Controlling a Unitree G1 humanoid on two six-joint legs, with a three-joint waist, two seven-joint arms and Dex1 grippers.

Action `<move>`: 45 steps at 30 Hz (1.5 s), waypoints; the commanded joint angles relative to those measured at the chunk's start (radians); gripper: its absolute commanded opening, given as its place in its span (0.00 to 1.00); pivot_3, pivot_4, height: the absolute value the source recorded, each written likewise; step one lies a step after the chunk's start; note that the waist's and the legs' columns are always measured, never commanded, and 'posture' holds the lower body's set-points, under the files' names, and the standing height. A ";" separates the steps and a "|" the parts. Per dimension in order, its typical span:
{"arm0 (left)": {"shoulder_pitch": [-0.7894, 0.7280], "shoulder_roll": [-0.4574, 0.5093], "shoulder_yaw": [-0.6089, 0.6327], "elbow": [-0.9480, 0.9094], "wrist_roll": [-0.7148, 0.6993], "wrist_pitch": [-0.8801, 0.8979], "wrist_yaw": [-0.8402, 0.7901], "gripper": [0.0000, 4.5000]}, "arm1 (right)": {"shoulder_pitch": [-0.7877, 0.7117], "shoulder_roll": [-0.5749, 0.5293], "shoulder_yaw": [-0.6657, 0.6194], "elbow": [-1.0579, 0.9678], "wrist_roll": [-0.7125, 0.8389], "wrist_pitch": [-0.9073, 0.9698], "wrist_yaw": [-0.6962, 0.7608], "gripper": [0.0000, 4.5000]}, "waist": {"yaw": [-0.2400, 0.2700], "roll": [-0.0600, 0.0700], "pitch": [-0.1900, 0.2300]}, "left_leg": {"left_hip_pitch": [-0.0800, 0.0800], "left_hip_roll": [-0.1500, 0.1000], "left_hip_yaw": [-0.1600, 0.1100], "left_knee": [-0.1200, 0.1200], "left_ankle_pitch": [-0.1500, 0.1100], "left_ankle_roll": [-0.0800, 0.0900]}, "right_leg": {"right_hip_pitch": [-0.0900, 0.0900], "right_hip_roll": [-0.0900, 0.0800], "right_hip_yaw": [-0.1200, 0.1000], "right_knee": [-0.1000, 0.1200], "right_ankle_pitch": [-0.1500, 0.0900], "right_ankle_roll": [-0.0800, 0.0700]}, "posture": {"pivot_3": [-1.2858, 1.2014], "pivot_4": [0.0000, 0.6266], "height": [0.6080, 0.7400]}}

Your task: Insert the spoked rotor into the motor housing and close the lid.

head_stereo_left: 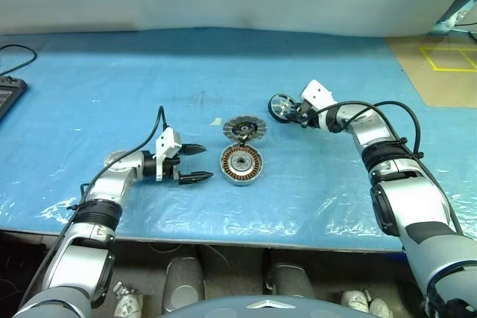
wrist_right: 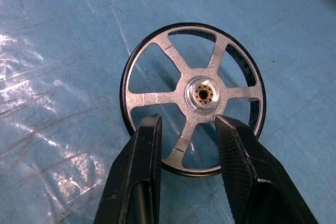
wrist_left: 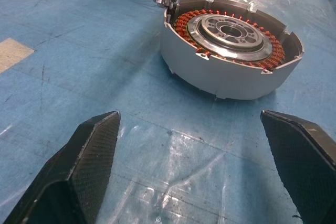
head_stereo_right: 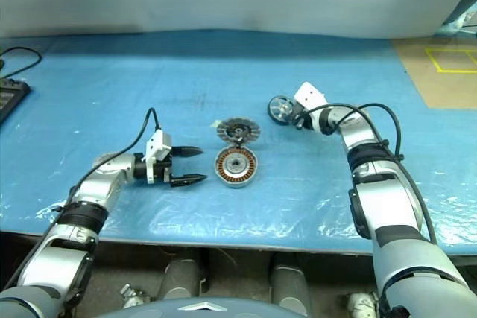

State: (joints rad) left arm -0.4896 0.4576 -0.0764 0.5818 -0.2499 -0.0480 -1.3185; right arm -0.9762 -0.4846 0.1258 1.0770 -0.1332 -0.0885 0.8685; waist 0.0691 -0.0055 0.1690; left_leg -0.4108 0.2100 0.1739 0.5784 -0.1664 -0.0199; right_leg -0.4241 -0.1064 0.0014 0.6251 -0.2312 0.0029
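Right pincer (wrist_right: pixel 184 129) part open at spoked rotor (wrist_right: pixel 193 98) (no readable markings), left pincer (head_stereo_left: pixel 195 163) apart beside motor housing (head_stereo_left: pixel 241 164).

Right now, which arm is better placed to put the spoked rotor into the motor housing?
Right: the right gripper is part open at the spoked rotor; the left gripper hangs open beside the motor housing.

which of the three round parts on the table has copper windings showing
The motor housing, nearest the left pincer. The lid behind it shows dark fins; the spoked rotor is black-rimmed.
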 commanded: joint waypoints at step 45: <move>-0.017 -0.001 0.010 -0.005 -0.012 -0.016 -0.023 1.00 | 0.230 -0.067 -0.183 -0.316 0.208 0.143 0.007 0.01 | 0.012 0.000 0.000 | 0.000 -0.001 0.000 -0.001 -0.001 -0.003 | 0.001 0.000 0.000 -0.002 0.000 0.000 | 0.52 0.24 1.00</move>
State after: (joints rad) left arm -0.4949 0.4538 -0.0757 0.5865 -0.2484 -0.0646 -1.3279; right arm -0.7630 -0.5239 -0.0221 0.8500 0.0258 0.0500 0.8500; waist 0.0813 -0.0055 0.1690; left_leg -0.4110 0.2094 0.1740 0.5767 -0.1674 -0.0219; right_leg -0.4236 -0.1068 0.0018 0.6226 -0.2312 0.0030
